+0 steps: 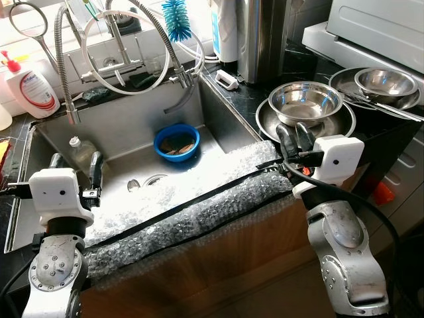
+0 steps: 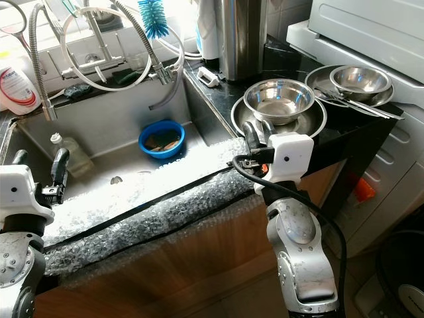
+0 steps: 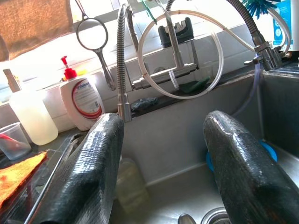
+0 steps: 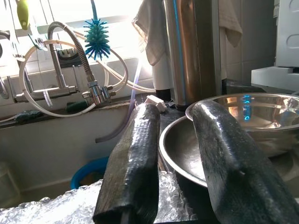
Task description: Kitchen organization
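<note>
Steel sink (image 1: 126, 129) lies between the spread, empty left gripper (image 1: 74, 171) and right gripper (image 1: 296, 138).

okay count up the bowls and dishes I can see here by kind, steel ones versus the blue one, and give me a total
Steel bowls: 2, one beside the sink, one further right.
Wide steel dishes under them: 2, one near the right gripper, one under the far bowl.
Blue bowl: 1, in the sink.
Total: 5
</note>
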Available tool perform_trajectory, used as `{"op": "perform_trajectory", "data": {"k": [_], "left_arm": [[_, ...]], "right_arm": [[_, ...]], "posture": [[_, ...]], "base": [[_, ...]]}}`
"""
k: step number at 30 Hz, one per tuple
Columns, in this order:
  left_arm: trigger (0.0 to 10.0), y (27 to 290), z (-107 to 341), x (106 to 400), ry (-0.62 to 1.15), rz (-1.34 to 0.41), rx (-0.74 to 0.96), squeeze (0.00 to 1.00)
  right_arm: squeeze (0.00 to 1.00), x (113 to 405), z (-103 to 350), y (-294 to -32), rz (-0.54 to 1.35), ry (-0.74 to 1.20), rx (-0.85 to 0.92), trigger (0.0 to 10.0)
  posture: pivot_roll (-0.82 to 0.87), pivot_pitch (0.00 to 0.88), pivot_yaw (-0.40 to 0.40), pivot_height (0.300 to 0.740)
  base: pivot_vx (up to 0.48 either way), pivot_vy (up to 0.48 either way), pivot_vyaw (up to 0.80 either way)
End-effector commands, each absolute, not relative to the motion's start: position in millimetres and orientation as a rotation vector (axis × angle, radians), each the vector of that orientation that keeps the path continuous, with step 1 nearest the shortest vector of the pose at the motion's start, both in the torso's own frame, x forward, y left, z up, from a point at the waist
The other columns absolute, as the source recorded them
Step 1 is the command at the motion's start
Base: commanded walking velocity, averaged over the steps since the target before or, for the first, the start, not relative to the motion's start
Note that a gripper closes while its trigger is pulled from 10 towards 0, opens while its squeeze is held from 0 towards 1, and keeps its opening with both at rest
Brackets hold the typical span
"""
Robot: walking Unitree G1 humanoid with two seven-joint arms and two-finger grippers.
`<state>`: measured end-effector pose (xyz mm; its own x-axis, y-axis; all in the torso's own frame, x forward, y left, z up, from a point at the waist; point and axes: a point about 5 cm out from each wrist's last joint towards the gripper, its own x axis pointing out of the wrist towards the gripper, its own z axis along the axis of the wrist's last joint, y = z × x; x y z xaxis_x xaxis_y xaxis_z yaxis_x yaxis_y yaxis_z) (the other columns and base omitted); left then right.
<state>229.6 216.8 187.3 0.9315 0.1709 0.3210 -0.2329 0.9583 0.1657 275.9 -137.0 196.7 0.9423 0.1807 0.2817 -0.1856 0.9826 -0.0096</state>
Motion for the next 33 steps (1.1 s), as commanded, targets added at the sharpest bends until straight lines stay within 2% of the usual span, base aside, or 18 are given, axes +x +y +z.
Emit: {"op": "perform_trajectory", "data": {"k": [1,10,11,12,21,27,33], "left_arm": [[10.0,219,188,230,-0.317,0.217,0.208,0.0],[10.0,219,188,230,-0.318,0.218,0.21,0.0],[10.0,217,184,231,-0.306,0.215,0.184,0.0],[10.0,208,167,233,-0.269,0.241,0.056,0.0],[10.0,205,157,234,-0.24,0.265,-0.03,0.0],[10.0,197,163,240,-0.278,0.237,-0.003,0.0],[10.0,203,165,236,-0.281,0.239,0.011,0.0]], "right_arm": [[0.0,277,198,-134,0.198,-0.293,0.024,10.0],[0.0,277,198,-134,0.199,-0.294,0.024,10.0],[0.0,278,197,-133,0.199,-0.292,0.024,10.0],[0.0,285,198,-134,0.234,-0.277,-0.004,10.0],[0.0,287,194,-135,0.243,-0.243,-0.019,10.0],[0.0,290,196,-138,0.244,-0.248,-0.027,10.0],[0.0,289,196,-136,0.246,-0.248,-0.023,10.0]], "posture": [[-0.16,0.023,0.122,0.74],[-0.16,0.023,0.122,0.74],[-0.17,0.003,0.12,0.74],[-0.17,0.032,0.037,0.74],[-0.19,0.033,0.033,0.74],[-0.18,0.032,0.031,0.74],[-0.18,0.04,0.04,0.74]], "base": [[0.0,0.0,0.0],[0.0,0.0,0.0],[0.0,0.0,0.0],[0.0,0.0,0.0],[0.0,0.0,0.0],[0.0,0.0,0.0],[0.0,0.0,0.0]]}}
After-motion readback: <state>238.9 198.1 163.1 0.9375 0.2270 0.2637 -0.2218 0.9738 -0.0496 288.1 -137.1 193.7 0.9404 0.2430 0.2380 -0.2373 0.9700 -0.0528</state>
